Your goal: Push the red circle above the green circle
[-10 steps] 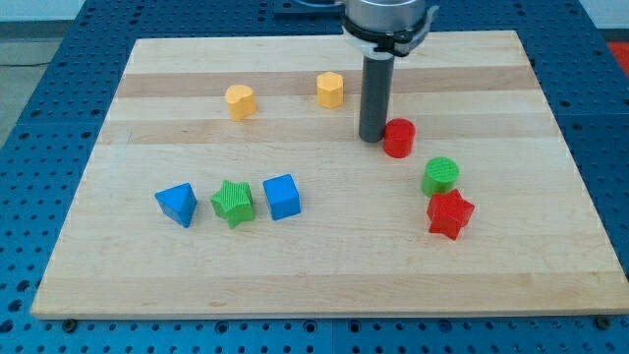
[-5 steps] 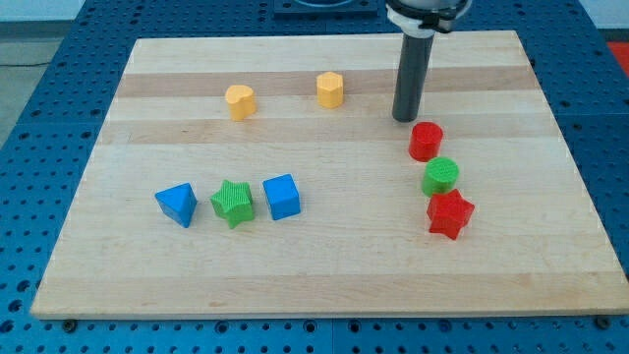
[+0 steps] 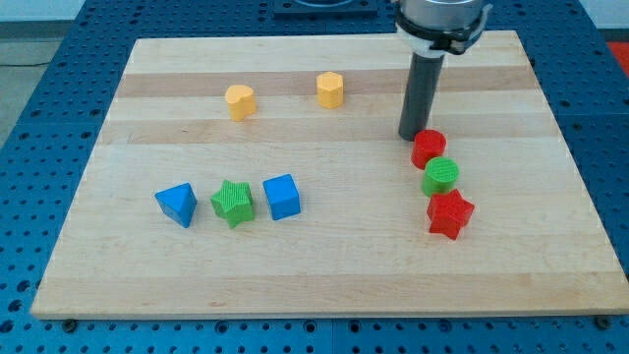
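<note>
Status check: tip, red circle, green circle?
My tip at red circle block, its upper-left edge. Red circle directly above green circle block, about touching. Red star block below green; nothing blocking.

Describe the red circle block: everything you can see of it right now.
The red circle is a short, upright cylinder with a flat top, matte red like printed plastic. It stands on the wooden board in the view's right half. My tip sits at its upper-left edge, touching or nearly so. Just below it, toward the view's bottom, the green circle presses against or almost meets it, with the red star lower still.
</note>
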`<state>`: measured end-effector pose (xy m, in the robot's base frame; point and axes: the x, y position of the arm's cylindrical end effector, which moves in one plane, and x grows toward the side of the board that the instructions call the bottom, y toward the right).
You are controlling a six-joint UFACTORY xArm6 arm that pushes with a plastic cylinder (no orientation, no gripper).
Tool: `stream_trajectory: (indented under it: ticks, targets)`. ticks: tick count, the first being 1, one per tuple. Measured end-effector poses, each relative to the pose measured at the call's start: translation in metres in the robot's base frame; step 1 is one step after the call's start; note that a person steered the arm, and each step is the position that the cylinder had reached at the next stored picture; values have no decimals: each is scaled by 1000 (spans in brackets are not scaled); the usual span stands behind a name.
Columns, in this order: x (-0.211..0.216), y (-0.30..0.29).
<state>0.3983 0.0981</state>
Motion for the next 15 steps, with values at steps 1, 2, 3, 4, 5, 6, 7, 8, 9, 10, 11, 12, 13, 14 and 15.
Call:
stream_trajectory:
  ticks: [1,2,3,4,5,6,7,8,9,10,11,12,13,14,15]
  targets:
    - [-3,-32]
    - [4,-45]
    - [22,-45]
    - [30,-44]
    - [30,-37]
    - [30,-27]
    - [30,-21]
    - [30,-19]
    - [30,-15]
    - [30,-13]
    - [30,-13]
    - [30,-10]
    - [30,-10]
    - [30,-8]
    - [28,-5]
